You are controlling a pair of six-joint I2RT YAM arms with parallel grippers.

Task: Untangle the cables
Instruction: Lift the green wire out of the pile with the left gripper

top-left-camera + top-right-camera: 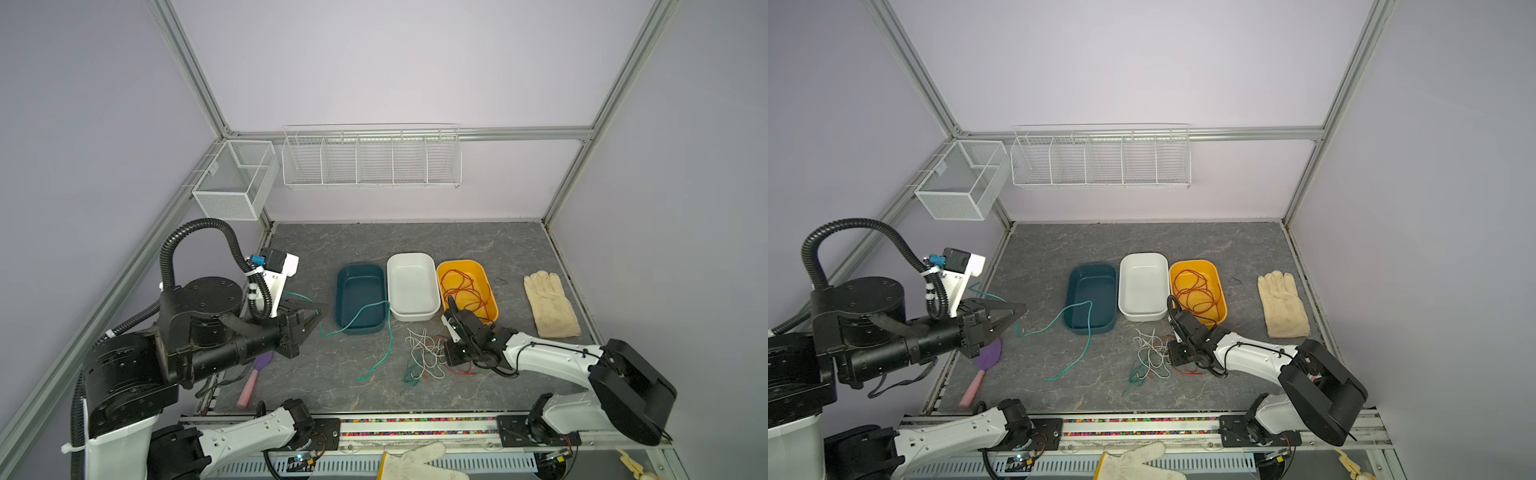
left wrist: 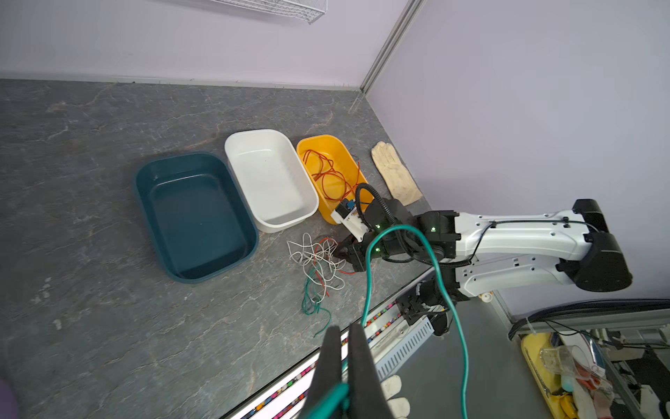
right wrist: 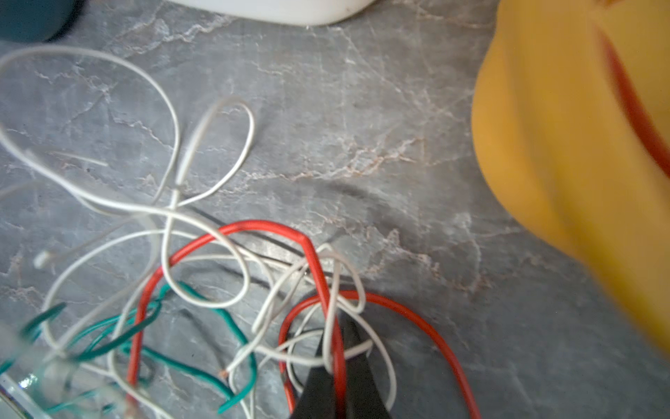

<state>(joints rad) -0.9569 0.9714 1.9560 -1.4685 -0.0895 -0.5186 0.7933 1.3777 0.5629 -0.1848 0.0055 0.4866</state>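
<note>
The cables (image 2: pixel 319 261) were thin, round wires with a smooth coating, in 3 colours, on the grey marble-patterned table (image 1: pixel 332 245). At the left, the left gripper (image 1: pixel 316 312) stood above the table, its 2 black fingers (image 2: pixel 330 362) pressed together on a green cable (image 1: pixel 391 332). This cable ran to the right over the near part of the teal tray (image 1: pixel 359 269), then bent sharply toward the front edge, and its free end pointed left. The teal tray and the white tray (image 1: pixel 411 258) were smooth rounded rectangles with the long axis front to back. In front of the white tray lay a loose tangle (image 1: pixel 1152 353) of white, green and red loops. The right gripper (image 3: pixel 339 377) was low at its right side, closed on a red cable (image 3: pixel 253 226) that passed between its fingers. The yellow tray (image 1: pixel 485 272) held a red-orange cable (image 1: pixel 459 291) in round coils. A cream fabric glove (image 1: pixel 548 303) lay furthest right, its fingers pointing to the back.
</note>
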